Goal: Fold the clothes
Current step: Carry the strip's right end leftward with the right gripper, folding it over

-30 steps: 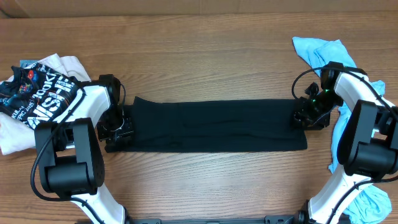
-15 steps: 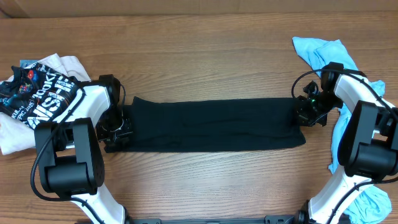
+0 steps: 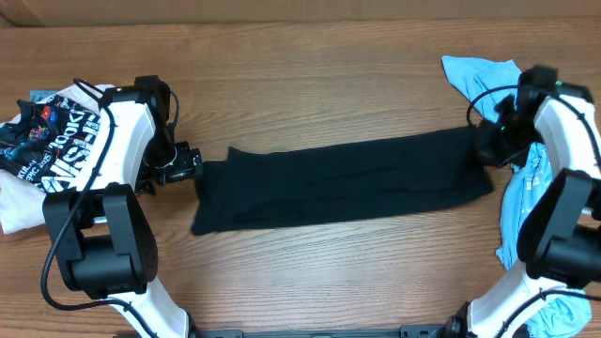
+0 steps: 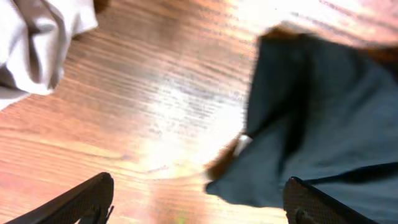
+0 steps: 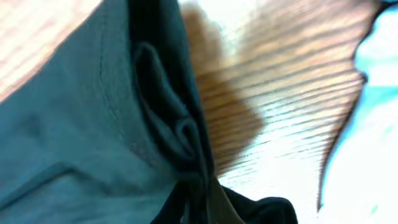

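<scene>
The clothes [image 3: 347, 183], a plain black T-shirt folded into a long strip, lie slanted across the middle of the table. My left gripper [image 3: 191, 169] hangs open just off the strip's left end. In the left wrist view its fingertips [image 4: 93, 198] stand wide apart, over bare wood and a corner of the black fabric [image 4: 323, 112]. A small white label [image 4: 242, 144] shows at that corner. My right gripper [image 3: 486, 150] is shut on the strip's right end. The right wrist view shows the fabric [image 5: 155, 124] bunched into a ridge that runs down into the shut jaws [image 5: 200, 208].
A black garment with white lettering [image 3: 56, 141] lies on a white cloth [image 3: 19, 211] at the far left. Light blue clothes [image 3: 484, 77] lie at the far right, behind and under the right arm, with more at the lower right [image 3: 556, 310]. The blue fabric [image 5: 373, 124] sits close beside the right gripper.
The left gripper opened, let go of the left end and rose and moved back. The right gripper, shut on the right end, moved right and back, dragging the strip rightward and aslant.
</scene>
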Controlling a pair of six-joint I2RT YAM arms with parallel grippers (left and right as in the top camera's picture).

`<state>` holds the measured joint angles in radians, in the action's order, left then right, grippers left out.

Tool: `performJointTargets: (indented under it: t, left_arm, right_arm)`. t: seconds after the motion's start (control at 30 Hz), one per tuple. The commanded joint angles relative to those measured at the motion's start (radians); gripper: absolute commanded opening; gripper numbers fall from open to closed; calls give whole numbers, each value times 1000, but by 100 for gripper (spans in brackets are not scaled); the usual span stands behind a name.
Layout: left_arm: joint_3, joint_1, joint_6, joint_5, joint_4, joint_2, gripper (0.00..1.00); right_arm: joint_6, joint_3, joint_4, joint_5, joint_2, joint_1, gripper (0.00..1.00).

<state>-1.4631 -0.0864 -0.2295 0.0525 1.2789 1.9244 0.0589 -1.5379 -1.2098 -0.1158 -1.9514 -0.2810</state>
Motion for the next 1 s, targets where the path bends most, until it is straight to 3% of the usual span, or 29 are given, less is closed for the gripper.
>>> performJointTargets:
  t: [0.0, 0.27, 0.4, 0.97]
  left_arm:
    - [-13, -5, 16, -51, 11, -21, 88]
    - [-13, -5, 16, -72, 8, -21, 86]
    - [-13, -5, 16, -73, 8, -21, 86]
    - [-13, -5, 16, -72, 12, -21, 86]
  right_arm:
    - [-7, -48, -21, 37, 38, 109, 4]
    - [24, -45, -14, 37, 34, 484, 4]
    - [24, -45, 1, 37, 12, 585, 4]
    - [31, -39, 79, -40, -60, 723, 7]
